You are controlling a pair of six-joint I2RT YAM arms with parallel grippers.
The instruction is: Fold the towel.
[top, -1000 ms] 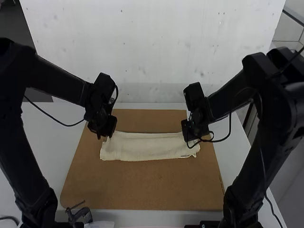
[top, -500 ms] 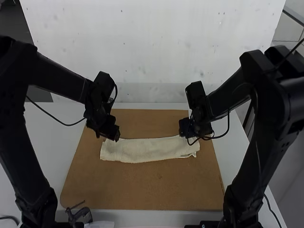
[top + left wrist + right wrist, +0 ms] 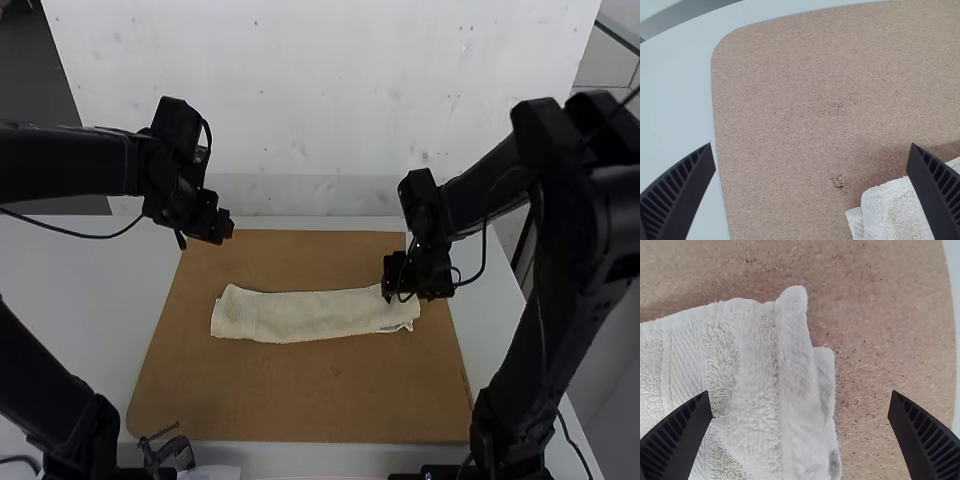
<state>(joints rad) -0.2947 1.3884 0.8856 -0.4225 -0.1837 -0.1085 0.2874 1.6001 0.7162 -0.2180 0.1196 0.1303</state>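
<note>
White and folded into a long strip, the towel lies on the brown board on the table. The left pincer is spread wide near the board's far left corner. The right pincer is spread wide too, at the towel's right end.

And there's the left arm, bent, with the left gripper angled inward and its ribbed black fingers wide apart! Opposite, the right arm arches over, the right gripper tipped downward, also spread open.
</note>
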